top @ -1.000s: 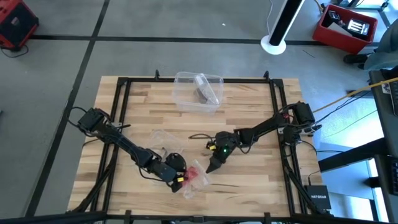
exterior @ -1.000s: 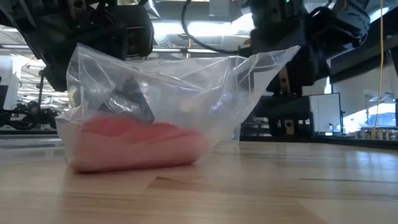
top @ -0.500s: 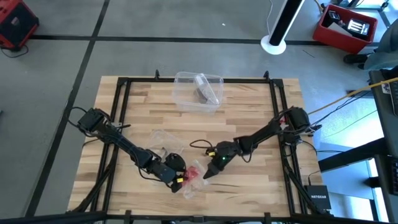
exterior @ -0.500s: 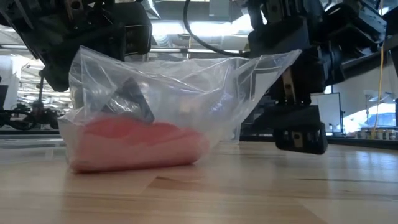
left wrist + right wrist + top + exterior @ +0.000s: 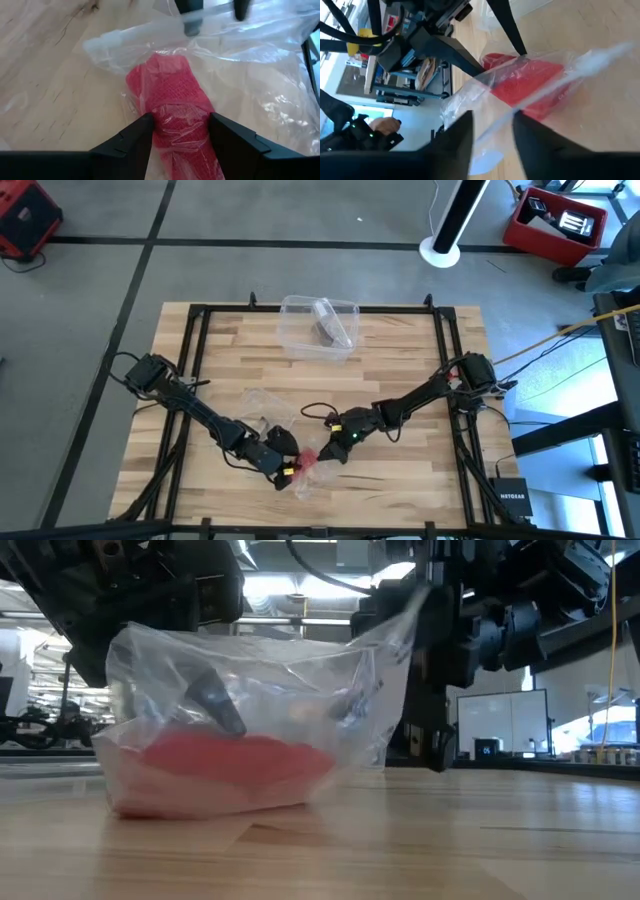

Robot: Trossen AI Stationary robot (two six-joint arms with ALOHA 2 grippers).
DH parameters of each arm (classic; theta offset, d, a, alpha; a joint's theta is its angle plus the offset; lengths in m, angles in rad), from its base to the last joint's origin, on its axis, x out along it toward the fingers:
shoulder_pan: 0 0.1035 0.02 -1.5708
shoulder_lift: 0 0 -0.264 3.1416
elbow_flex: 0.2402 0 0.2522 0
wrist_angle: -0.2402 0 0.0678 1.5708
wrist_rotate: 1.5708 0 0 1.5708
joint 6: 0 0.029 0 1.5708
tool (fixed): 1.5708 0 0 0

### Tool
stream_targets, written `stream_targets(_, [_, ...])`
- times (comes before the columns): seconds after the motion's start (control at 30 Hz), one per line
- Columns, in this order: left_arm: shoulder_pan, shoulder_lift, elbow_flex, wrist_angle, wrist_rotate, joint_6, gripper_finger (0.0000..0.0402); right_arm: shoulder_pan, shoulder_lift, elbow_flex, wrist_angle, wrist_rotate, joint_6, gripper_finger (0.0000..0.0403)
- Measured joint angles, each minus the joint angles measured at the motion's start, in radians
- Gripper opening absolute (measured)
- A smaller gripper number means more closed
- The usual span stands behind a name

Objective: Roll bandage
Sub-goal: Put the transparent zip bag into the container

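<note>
Probably a robotics lab: framed wooden table (image 5: pixel 400 360), concrete floor (image 5: pixel 250 220), monitors (image 5: pixel 500 720).

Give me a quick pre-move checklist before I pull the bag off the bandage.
1. Bandage inside the clear plastic bag: ok, red fabric shows through the film.
2. Left gripper pinning the bandage through the bag: ok, its fingers sit on both sides of the red fabric.
3. Right gripper on the bag's edge: ok, the strip of film runs between its fingers; whether they have closed on it, cannot tell.
4. Bag mouth open enough to slide off: cannot tell.
5. Bag resting on the table: ok.
6. Clear plastic box out of the way: ok, at the far edge.
</note>
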Motion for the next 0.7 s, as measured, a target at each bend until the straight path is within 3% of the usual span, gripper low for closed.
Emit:
stream_targets(0.13, [0.000, 0.000, 0.000, 0.002, 0.000, 0.046, 0.0184, 0.000, 0.000, 0.000, 0.000, 0.000, -0.065, 0.0039])
stream_targets(0.2, [0.000, -0.002, 0.000, 0.001, 0.000, 0.070, 0.0184, 0.000, 0.000, 0.000, -0.002, 0.000, -0.130, 0.0012])
stream_targets(0.3, [0.000, -0.035, 0.000, -0.042, 0.021, 0.124, 0.0184, -0.014, -0.013, 0.000, -0.009, -0.003, -0.195, 0.0015])
stream_targets(0.47, [0.000, -0.197, 0.042, -0.345, 0.076, 0.143, 0.0184, -0.075, -0.098, 0.000, -0.028, -0.031, -0.286, 0.0006])
stream_targets(0.7, [0.001, -0.495, 0.070, -0.620, -0.063, 0.228, 0.0184, -0.217, -0.279, 0.009, -0.129, -0.034, -0.398, 0.0004])
